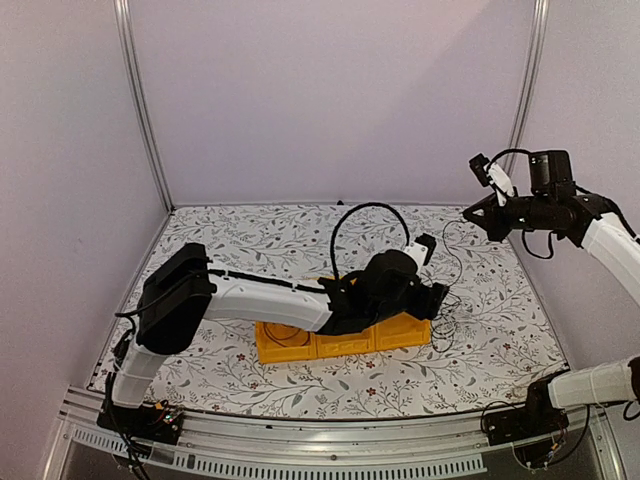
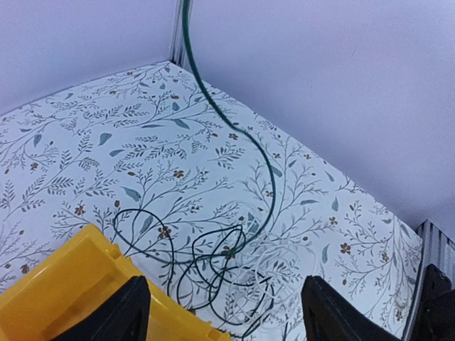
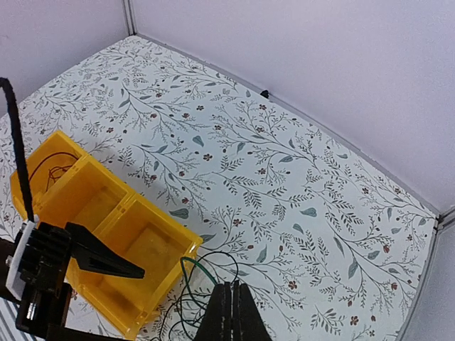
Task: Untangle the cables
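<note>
Cables [image 2: 213, 264] tangled (white barely visible); right tool [image 3: 229, 297] pinches green cable [image 2: 186, 28], left tool [image 2: 226, 295] gapes

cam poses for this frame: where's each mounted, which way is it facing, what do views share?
Top external: above and behind the bases, looking down and forward over the table; left arm reaches across the bin, right arm raised.
Left wrist: low at the bin's end, facing the cables and a table corner, green cable rising out of view; left fingers open.
Right wrist: high, looking down at bin and table; right fingers shut on the green cable, left arm's end lower left.
Shared: bin and cables in all three.
</note>
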`<state>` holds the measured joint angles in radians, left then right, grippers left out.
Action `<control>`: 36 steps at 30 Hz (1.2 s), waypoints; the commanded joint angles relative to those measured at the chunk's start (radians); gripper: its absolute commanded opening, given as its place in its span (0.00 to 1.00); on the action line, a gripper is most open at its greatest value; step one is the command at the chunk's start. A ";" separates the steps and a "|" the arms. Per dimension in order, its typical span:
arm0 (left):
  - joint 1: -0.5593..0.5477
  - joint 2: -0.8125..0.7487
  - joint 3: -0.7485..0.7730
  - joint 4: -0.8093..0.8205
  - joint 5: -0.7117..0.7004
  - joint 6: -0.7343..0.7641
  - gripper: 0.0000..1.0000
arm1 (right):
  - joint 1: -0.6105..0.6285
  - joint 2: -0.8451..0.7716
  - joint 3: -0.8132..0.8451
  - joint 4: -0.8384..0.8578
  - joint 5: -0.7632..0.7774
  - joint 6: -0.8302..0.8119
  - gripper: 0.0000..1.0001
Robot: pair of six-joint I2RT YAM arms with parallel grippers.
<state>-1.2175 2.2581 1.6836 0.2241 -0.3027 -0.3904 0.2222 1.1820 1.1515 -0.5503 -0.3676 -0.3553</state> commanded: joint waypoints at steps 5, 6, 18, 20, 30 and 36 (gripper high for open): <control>-0.046 0.153 0.192 0.151 -0.019 -0.010 0.75 | -0.001 -0.141 0.103 -0.239 -0.178 -0.047 0.00; -0.047 0.170 0.211 0.155 -0.029 -0.010 0.74 | -0.001 -0.156 0.143 -0.268 -0.194 -0.063 0.00; -0.045 0.306 0.363 0.214 0.044 0.028 0.57 | -0.002 -0.156 0.632 -0.464 -0.411 -0.185 0.00; -0.044 0.314 0.367 0.227 0.058 0.028 0.54 | -0.001 -0.133 0.757 -0.460 -0.404 -0.172 0.00; -0.034 0.348 0.383 0.236 0.121 0.002 0.47 | -0.001 -0.050 1.204 -0.307 -0.186 -0.080 0.00; -0.032 0.345 0.356 0.242 0.146 0.000 0.46 | -0.001 -0.017 1.341 -0.127 0.078 -0.089 0.00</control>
<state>-1.2556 2.5935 2.0430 0.4339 -0.1867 -0.3824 0.2222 1.1202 2.4401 -0.8234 -0.5087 -0.4595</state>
